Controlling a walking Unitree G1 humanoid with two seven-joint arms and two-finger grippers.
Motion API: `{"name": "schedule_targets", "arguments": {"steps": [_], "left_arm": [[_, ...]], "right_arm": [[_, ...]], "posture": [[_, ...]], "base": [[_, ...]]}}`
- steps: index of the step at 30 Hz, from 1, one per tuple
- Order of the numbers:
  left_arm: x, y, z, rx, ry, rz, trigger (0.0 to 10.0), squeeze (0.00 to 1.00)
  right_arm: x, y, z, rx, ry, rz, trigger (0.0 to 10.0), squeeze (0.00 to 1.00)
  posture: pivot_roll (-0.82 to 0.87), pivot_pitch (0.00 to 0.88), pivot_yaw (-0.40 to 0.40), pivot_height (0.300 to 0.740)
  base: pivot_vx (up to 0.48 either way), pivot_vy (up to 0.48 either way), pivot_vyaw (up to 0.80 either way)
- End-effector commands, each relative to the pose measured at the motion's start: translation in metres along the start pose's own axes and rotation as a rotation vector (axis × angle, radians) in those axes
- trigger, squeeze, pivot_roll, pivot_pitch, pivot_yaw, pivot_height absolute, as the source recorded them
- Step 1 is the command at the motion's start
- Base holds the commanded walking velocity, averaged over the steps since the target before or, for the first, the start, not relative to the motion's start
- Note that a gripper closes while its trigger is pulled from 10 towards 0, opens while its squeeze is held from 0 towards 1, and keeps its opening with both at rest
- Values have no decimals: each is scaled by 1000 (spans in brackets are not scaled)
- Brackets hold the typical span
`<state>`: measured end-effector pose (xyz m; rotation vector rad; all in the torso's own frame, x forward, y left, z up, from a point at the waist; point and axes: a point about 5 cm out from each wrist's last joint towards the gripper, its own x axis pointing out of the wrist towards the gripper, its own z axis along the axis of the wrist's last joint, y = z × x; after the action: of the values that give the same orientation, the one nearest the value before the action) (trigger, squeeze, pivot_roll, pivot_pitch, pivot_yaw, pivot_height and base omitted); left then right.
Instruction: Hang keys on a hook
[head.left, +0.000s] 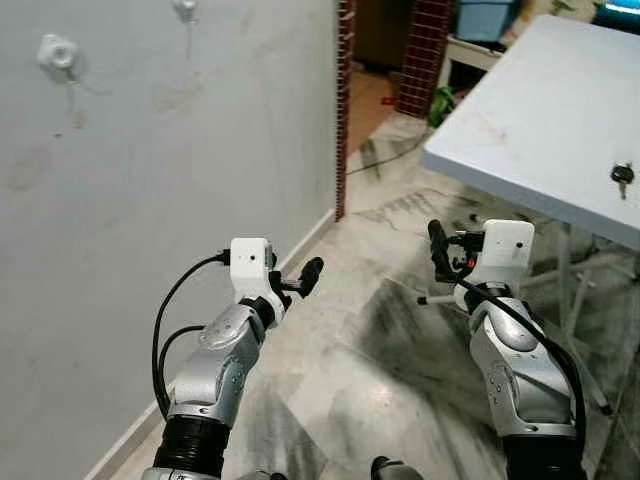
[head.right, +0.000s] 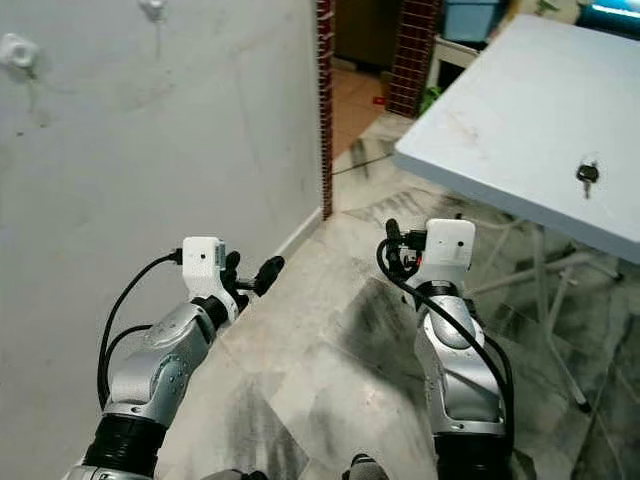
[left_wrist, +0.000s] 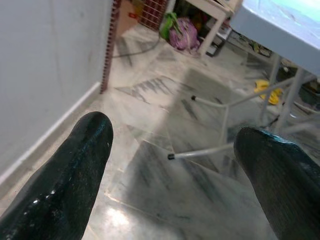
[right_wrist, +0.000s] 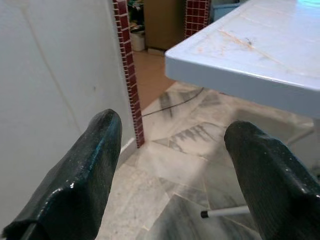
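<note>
keys (head.left: 622, 178) flat on white table (head.left: 540, 110), 2 o'clock, near front edge. hooks (head.left: 57, 52) on wall (head.left: 180, 150), 10 o'clock, bare. right gripper (head.left: 445, 255) and left gripper (head.left: 300, 280) both spread, empty, about table height over floor. step in hand: fetch keys. best turn toward table, raise right gripper above edge, descend over key ring, pinch bow rather than blade.

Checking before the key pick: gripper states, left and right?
Left gripper: open, holding nothing, over the floor by the wall.
Right gripper: open, holding nothing, short of the table; keys lie on it.
</note>
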<state>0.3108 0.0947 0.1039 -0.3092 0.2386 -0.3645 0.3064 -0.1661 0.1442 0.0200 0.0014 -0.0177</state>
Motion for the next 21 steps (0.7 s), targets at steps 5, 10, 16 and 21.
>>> {"name": "schedule_targets", "arguments": {"steps": [5,10,16,21], "left_arm": [[-2,1,-5,-27,12,-6,10000,0],[-2,-1,-5,-35,13,-30,10000,0],[-2,-4,-7,-39,17,-54,10000,0],[-2,-6,-9,-48,21,-66,10000,0]], "right_arm": [[0,2,1,-7,-1,8,10000,0],[1,2,2,-17,-5,11,10000,0],[1,2,2,-23,-3,13,10000,0],[1,2,1,-27,-1,16,10000,0]], "posture": [[-51,111,56,740],[-51,109,55,740],[-54,107,54,740],[-55,106,52,740]], "base": [[0,0,-788],[0,0,-793],[0,0,-794],[0,0,-769]]}}
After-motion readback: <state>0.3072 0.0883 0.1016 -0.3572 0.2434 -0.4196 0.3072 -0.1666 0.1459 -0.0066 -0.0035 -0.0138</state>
